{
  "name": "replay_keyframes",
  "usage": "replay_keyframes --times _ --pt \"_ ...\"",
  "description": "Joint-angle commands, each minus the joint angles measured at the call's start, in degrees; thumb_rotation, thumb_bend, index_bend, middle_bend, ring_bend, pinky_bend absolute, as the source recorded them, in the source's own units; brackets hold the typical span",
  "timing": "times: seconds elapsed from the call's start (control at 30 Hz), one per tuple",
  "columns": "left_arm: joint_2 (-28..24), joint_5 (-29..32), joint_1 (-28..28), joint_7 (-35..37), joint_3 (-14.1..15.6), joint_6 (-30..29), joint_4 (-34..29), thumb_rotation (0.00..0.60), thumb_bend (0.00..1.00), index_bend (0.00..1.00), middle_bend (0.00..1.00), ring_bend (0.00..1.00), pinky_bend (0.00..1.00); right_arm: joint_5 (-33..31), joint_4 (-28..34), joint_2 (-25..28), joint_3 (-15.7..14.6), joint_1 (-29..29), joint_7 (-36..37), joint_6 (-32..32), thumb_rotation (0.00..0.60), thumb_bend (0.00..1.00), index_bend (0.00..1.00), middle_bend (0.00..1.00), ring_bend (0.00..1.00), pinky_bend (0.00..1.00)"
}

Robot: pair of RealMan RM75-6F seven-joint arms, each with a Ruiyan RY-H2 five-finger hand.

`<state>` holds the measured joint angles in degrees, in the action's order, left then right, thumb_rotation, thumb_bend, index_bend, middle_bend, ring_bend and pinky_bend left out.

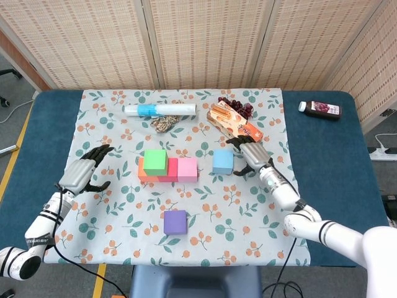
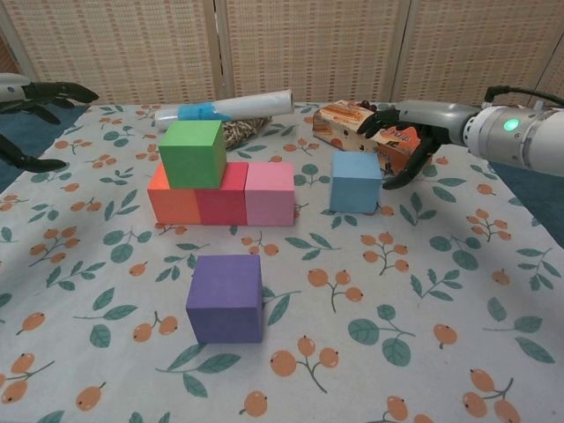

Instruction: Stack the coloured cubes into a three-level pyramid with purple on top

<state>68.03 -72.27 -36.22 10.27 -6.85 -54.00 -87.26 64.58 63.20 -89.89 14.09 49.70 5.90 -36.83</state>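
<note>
Cube [image 2: 192,152] atop row [image 2: 222,194] (apparently leftmost)

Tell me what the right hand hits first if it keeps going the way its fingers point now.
Most likely the blue cube. The right hand is open beside it, fingers aimed toward its right face, nothing visible between them. Its height above the table is hard to judge, so it could pass just over the cube.

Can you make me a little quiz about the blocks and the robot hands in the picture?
1. True or false: the purple cube is on top of the stack.
2. Which cube sits on the orange cube and red cube? A pink, B green, C blue
3. Fill in: the right hand is open beside the ____ cube.

Key:
1. False, it lies alone on the cloth.
2. B, the green cube.
3. Blue: the blue cube.
</note>
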Motion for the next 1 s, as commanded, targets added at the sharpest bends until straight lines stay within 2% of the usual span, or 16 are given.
replay_keyframes --times 0.03,0.17,0.5,0.67,0.77,0.87,1.0 --pt "-0.07 -0.23 0.09 0.29 0.01 0.06 -0.03 0.6 0.33 0.0 0.0 0.0 0.14 -0.83 -1.01 -1.09 0.22 0.77 -0.71 0.56 0.6 0.0 0.17 0.12 0.0 0.0" --pt "-0.45 -1.55 0.2 2.09 0.26 0.69 -0.04 0.6 0.33 0.0 0.0 0.0 0.14 -2.05 -3.22 -3.28 0.45 1.66 -2.61 0.23 0.6 0.0 0.22 0.12 0.0 0.0" --pt "-0.69 -4.38 0.31 5.89 0.35 0.98 1.21 0.6 0.33 0.0 0.0 0.0 0.14 -6.96 -8.66 -8.01 1.47 3.85 -6.38 1.75 0.6 0.0 0.24 0.15 0.0 0.0" --pt "-0.64 -5.22 0.6 7.25 0.41 0.64 1.79 0.6 0.33 0.0 0.0 0.0 0.14 -6.74 -9.72 -8.86 1.61 4.15 -6.3 1.75 0.6 0.0 0.29 0.21 0.0 0.0" --pt "-0.19 -5.42 0.75 7.04 0.35 0.14 2.63 0.6 0.32 0.0 0.0 0.0 0.14 -6.57 -10.07 -9.1 1.78 4.23 -5.96 1.84 0.6 0.02 0.38 0.29 0.03 0.0" --pt "1.48 -5.22 1.0 3.47 0.16 -1.58 5.37 0.6 0.32 0.0 0.0 0.0 0.14 -5.5 -8.66 -8.17 2.05 4.1 -5.21 1.28 0.6 0.05 0.46 0.37 0.09 0.0" --pt "3.65 -4.15 1.89 -1.01 -0.01 -3.9 8.4 0.6 0.32 0.01 0.0 0.0 0.14 -2.77 -2.03 -3.63 2.9 2.98 -3.88 -1.72 0.6 0.05 0.48 0.38 0.11 0.0"
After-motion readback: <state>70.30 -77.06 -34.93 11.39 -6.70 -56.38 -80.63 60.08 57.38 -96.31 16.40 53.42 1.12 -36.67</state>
